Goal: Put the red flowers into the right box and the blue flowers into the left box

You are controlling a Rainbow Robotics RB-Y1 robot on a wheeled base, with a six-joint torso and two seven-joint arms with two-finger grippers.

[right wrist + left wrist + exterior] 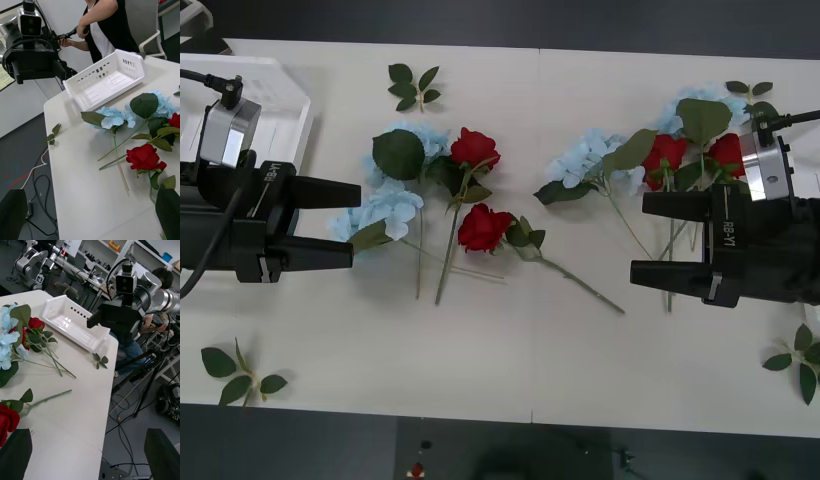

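Sorting flowers: nothing picked yet

You have both pincers released and empty: left pincer (350, 221) beside the blue flowers (385, 205), right pincer (642, 237) near the far cluster. Red flowers (484, 227) lie mid-surface. The left box (285, 95) sits behind your left arm; the right box (71, 323) appears, likely, beyond the right arm. Grip one thin stem low, clear of neighbouring leaves.

Bench (510, 370): white, before me.
Left box (280, 100): on my left far corner.
Right box (71, 320): at my right end.
Blue flowers (385, 205), red flowers (483, 227): lying loose mid-bench.
Leaf sprigs (242, 372): near corners.
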